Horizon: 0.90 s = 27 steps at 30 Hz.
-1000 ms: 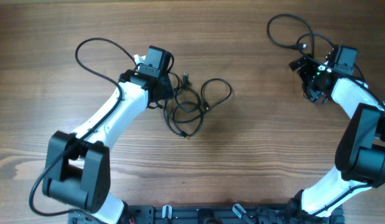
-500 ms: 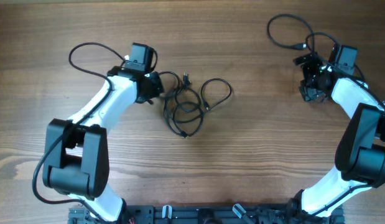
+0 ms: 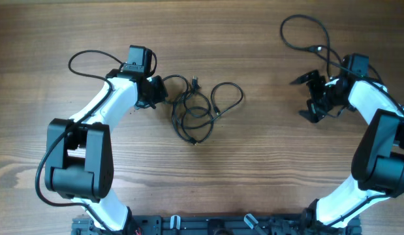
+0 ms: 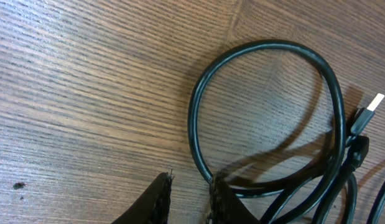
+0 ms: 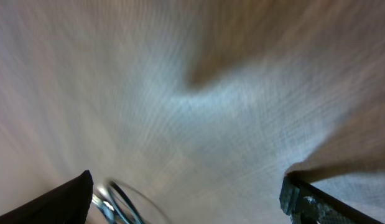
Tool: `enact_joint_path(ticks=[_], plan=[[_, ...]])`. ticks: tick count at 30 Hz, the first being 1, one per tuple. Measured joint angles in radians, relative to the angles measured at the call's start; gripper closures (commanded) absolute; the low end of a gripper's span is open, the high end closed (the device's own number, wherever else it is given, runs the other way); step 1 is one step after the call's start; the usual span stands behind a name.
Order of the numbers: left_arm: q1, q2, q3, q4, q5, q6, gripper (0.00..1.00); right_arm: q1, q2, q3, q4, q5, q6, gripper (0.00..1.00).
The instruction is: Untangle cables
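left pincer [image 3: 156,92] [image 4: 189,191] pulled back, cables [image 3: 195,111] [image 4: 198,99] now just right of it; tips nearly together, whether they pinch cord i cannot tell. right pincer [image 3: 307,99] [image 5: 186,186] has released, empty. knot looks no looser.

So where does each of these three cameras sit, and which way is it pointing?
Overhead: fixed above the table, looking straight down; shows the left arm, left pincer, right arm, right pincer and the cables.
Left wrist: behind the left pincer, facing the table up close; its fingertips and a cable loop show.
Right wrist: behind the right pincer, facing blurred table; its fingers stand wide apart.
Shared: overhead and left wrist both see the cables.
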Motion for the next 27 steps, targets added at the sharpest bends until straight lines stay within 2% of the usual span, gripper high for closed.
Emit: enact_joint_path(ticks=[4, 7, 9, 10, 13, 15, 18, 20, 22, 25, 27], plan=[[0.000, 0.000, 0.000, 0.000, 0.003, 0.000, 0.76, 0.071, -0.004, 0.000, -0.053, -0.009, -0.213, 0.00], [0.000, 0.000, 0.000, 0.000, 0.004, 0.000, 0.75, 0.100, -0.006, 0.000, -0.014, -0.003, -0.243, 0.00], [0.000, 0.000, 0.000, 0.000, 0.017, 0.000, 0.76, 0.102, -0.006, -0.001, 0.010, -0.003, -0.225, 0.32], [0.000, 0.000, 0.000, 0.000, 0.028, 0.000, 0.76, 0.102, -0.004, -0.002, 0.025, -0.005, -0.220, 0.43], [0.000, 0.000, 0.000, 0.008, 0.044, 0.002, 0.87, 0.125, 0.002, -0.016, 0.023, -0.064, -0.272, 0.60], [0.000, 0.000, 0.000, 0.019, 0.042, 0.006, 0.88, 0.211, 0.002, -0.017, 0.013, -0.097, -0.327, 0.63], [0.000, 0.001, 0.000, 0.020, 0.043, 0.007, 0.89, 0.354, 0.003, -0.017, 0.010, -0.092, -0.362, 0.85], [0.000, 0.008, 0.000, 0.027, 0.042, 0.007, 0.87, 0.415, 0.003, -0.018, 0.011, -0.101, -0.344, 0.87], [0.000, 0.028, 0.000, 0.040, 0.042, 0.007, 0.86, 0.451, 0.003, -0.018, 0.023, -0.132, -0.340, 0.85], [0.000, 0.059, 0.000, 0.050, 0.042, 0.007, 0.87, 0.515, 0.002, -0.018, 0.037, -0.236, -0.355, 0.70], [0.000, 0.062, 0.000, 0.060, 0.042, 0.007, 0.87, 0.562, -0.002, -0.008, 0.033, -0.272, -0.359, 0.66]])
